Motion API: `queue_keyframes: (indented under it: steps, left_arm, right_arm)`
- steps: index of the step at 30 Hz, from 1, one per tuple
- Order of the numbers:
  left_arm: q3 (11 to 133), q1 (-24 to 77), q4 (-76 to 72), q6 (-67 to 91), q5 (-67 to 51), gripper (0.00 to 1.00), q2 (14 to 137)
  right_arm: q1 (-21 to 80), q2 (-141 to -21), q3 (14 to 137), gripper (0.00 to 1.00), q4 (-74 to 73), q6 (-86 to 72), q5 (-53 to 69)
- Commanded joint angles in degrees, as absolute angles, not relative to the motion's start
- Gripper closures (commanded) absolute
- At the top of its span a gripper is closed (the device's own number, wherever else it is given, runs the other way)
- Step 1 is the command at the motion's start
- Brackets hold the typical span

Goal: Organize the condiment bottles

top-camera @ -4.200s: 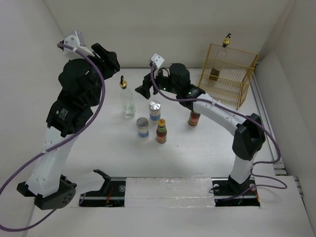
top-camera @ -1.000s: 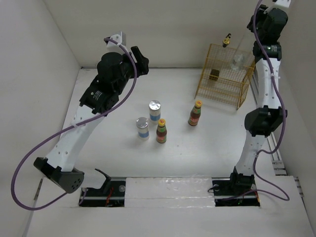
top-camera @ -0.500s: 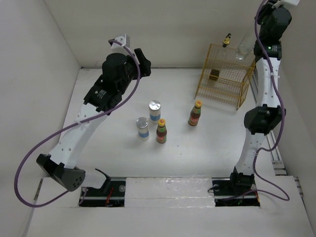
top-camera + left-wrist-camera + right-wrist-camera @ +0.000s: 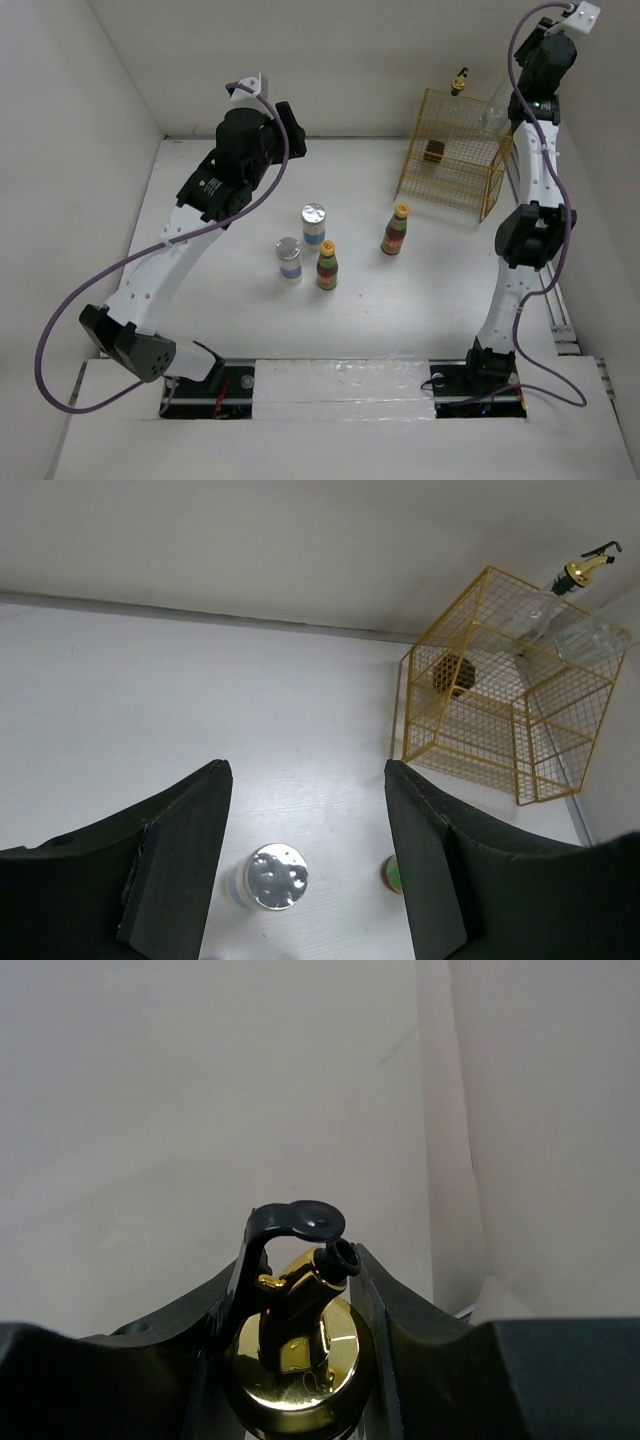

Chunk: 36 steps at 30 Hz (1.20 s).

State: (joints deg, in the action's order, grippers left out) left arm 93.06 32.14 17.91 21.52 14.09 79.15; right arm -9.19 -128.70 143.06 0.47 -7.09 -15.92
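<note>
Top external, left gripper (image 4: 290, 128): raised over the far left of the table (image 4: 400, 310); I cannot judge its jaws from up here.
Top external, right gripper (image 4: 539, 38): high at the far right, by the yellow wire rack (image 4: 455, 165), with the held glass bottle (image 4: 494, 102) showing faintly at the rack's top right corner.
Top external, second glass bottle (image 4: 460, 80): I only make out its gold-black spout, at the rack's far top edge.
Top external, table group: far silver-lidded jar (image 4: 314, 225) and near silver-lidded jar (image 4: 289, 258) are close together. The left sauce bottle (image 4: 327, 265) is just beside the near one, and the right sauce bottle (image 4: 396, 228) stands apart toward the rack. All are upright.
Top external, rack interior: I see a small dark object (image 4: 435, 150) that I cannot identify.
Left wrist, jaws: spread apart with nothing between them. Beyond them I see the far silver-lidded jar's lid and the right sauce bottle's cap at the right finger's edge.
Left wrist, second glass bottle: spout above the rack's far corner. I cannot tell whether it is inside or behind.
Right wrist, jaws: clamped on the held glass bottle, one finger on either side of its gold collar, the black-tipped spout rising between them.
</note>
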Motion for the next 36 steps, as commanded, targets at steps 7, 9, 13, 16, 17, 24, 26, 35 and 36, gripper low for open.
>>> queue_keyframes:
  steps: [7,9,13,16,17,24,26,35,36]
  left_arm:
    - [91.32,32.17,17.75,21.8,15.47,0.41,80.24]
    - [90.54,32.17,17.75,21.8,15.47,0.41,80.24]
    - [89.3,32.17,17.75,22.41,16.17,0.41,79.72]
    - [89.3,32.17,17.75,22.41,15.04,0.41,79.72]
    - [89.3,32.17,17.75,22.41,15.03,0.41,79.72]
    - [89.3,32.17,17.23,22.41,15.03,0.4,78.58]
    - [89.3,32.17,16.62,22.41,15.03,0.39,78.57]
    - [90.62,32.17,16.7,22.41,13.89,0.65,78.57]
    - [90.62,32.17,16.7,23.02,13.89,0.75,78.57]
  right_arm:
    - [-6.86,-120.5,126.86,1.0,10.81,-6.06,-17.49]
    - [-6.33,-119.8,123.85,1.0,10.81,-6.06,-17.49]
    - [-6.33,-119.27,118.58,0.96,11.34,-6.06,-16.27]
    - [-6.33,-119.27,117.52,0.84,10.82,-6.06,-15.64]
    - [-6.33,-119.27,116.99,0.79,10.81,-6.06,-15.64]
    - [-5.8,-116.46,115.75,0.16,9.67,-6.06,-16.26]
    - [-5.8,-115.58,116.89,0.09,8.27,-6.06,-16.26]
    - [-2.47,-100.94,108.92,0.11,6.07,-4.83,-14.33]
    - [-1.59,-98.64,106.37,0.24,6.06,-4.83,-14.33]
